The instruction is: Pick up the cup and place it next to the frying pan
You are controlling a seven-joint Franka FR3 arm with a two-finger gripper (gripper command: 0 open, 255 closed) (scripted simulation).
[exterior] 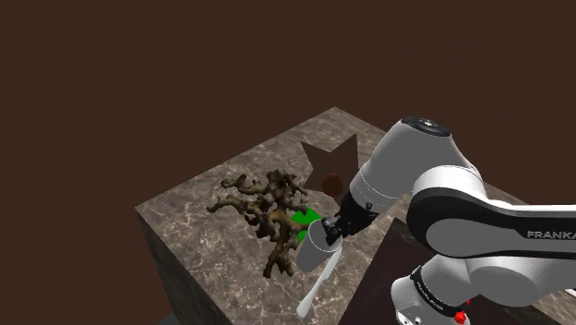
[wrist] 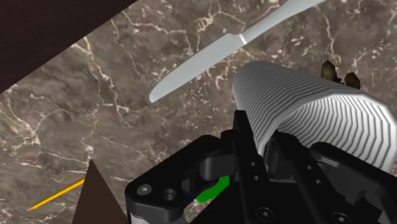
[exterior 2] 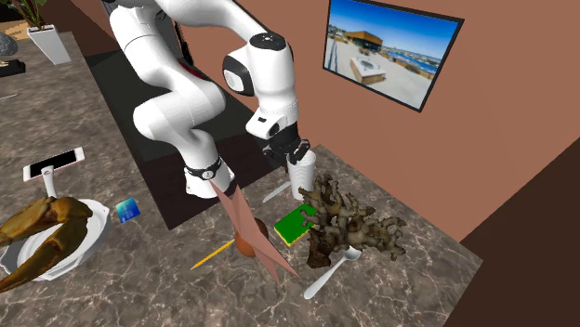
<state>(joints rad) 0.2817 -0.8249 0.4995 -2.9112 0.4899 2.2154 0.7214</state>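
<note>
A ribbed pale grey cup (exterior: pixel 317 247) (exterior 2: pixel 302 175) (wrist: pixel 312 111) stands on the brown marble counter (exterior: pixel 198 217) beside a branching brown driftwood-like piece (exterior: pixel 268 208) (exterior 2: pixel 353 225). My black gripper (exterior: pixel 336 224) (exterior 2: pixel 289 151) (wrist: pixel 264 145) is shut on the cup's rim, one finger on each side of its wall. I cannot tell whether the cup has left the surface. A pink star-shaped object with a round dark body (exterior: pixel 330 171) (exterior 2: pixel 249 237) lies a short way from the cup; it may be the frying pan.
A table knife (exterior: pixel 318 282) (exterior 2: pixel 276 192) (wrist: pixel 216 54) lies close by the cup. A green block (exterior 2: pixel 293 225) and a spoon (exterior 2: pixel 333 269) sit by the driftwood. A yellow pencil (exterior 2: pixel 214 254), a phone (exterior 2: pixel 53 164) and a bowl with a crab claw (exterior 2: pixel 42 237) lie farther off.
</note>
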